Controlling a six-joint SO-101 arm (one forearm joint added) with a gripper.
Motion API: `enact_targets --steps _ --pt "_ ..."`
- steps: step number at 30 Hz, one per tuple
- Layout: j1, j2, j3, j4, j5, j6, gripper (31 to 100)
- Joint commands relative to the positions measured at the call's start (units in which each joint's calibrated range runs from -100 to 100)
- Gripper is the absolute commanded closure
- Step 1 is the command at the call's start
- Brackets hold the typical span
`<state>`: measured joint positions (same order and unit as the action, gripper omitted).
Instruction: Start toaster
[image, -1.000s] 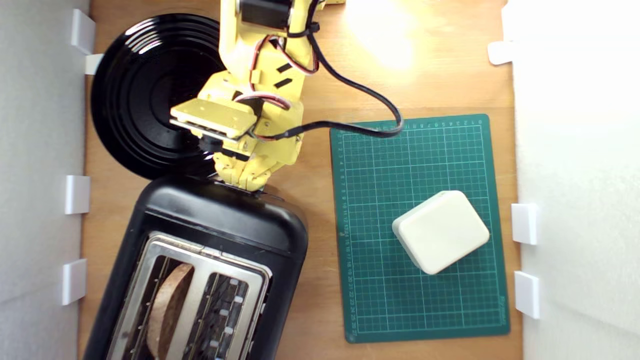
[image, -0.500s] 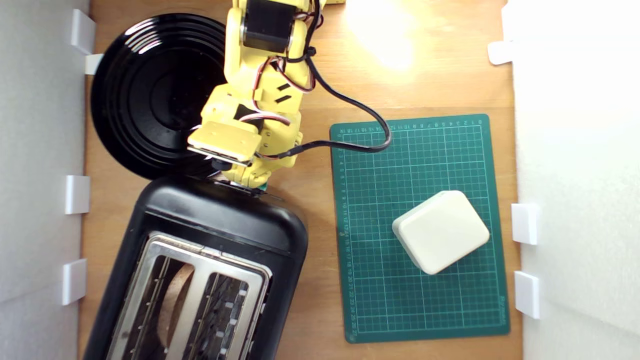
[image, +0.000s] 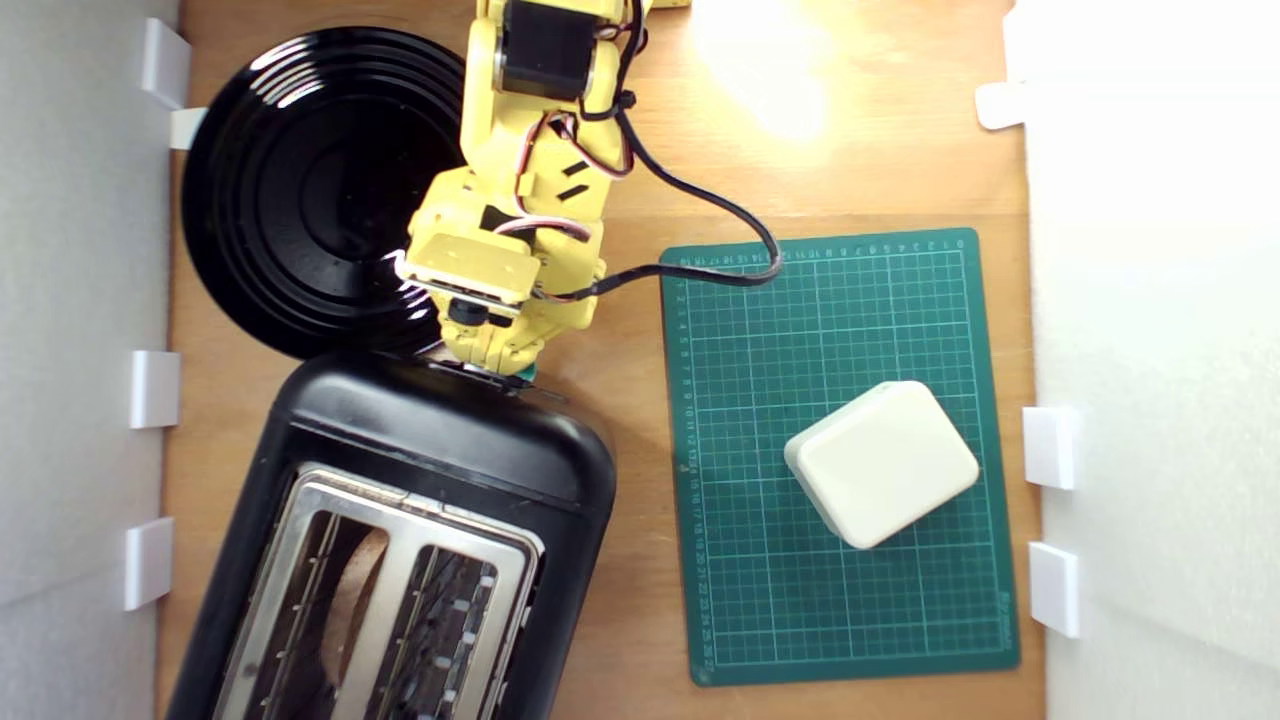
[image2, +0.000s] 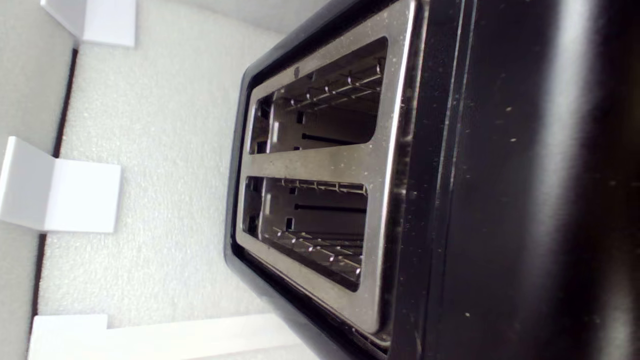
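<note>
The glossy black toaster (image: 440, 440) sits at the lower part of the exterior view's left side, its silver top plate (image: 400, 505) showing two slots. A brown bread slice (image: 345, 600) lies low inside the slot nearer the exterior view's left. My yellow gripper (image: 492, 362) points down at the toaster's far end wall, right beside a small teal lever knob (image: 527, 376). The wrist body hides its fingers, so their state is unclear. The wrist view looks along the toaster (image2: 500, 200) across its silver plate (image2: 320, 165); no fingers show there.
A round black plate (image: 290, 180) lies behind the toaster, partly under my arm. A green cutting mat (image: 840, 580) with a cream rounded box (image: 880, 462) lies to the exterior view's right. My black cable (image: 700, 190) loops over the mat's corner. White brackets (image: 155, 388) line the walls.
My wrist has dropped lower against the toaster's far end and shifted slightly right in the exterior view. The bread slice has sunk down into its slot.
</note>
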<state>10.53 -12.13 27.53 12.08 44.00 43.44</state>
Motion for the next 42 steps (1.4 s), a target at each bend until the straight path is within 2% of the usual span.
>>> enact_targets --steps 1,12,16,20,30,36,42 --pt "0.8 0.9 3.4 1.7 -1.8 0.1 98.9" --pt "0.8 2.0 7.3 1.9 -2.2 0.1 98.9" --pt "0.9 2.0 13.0 1.9 -9.3 -0.1 98.9" --pt "0.9 2.4 14.9 1.9 -10.8 -0.1 98.9" --pt "2.2 9.0 15.0 2.1 -11.3 -0.2 98.9" --pt "1.9 11.0 17.4 7.0 -11.4 -3.8 98.9" --pt "2.0 13.3 17.7 7.3 -12.3 -4.5 98.9"
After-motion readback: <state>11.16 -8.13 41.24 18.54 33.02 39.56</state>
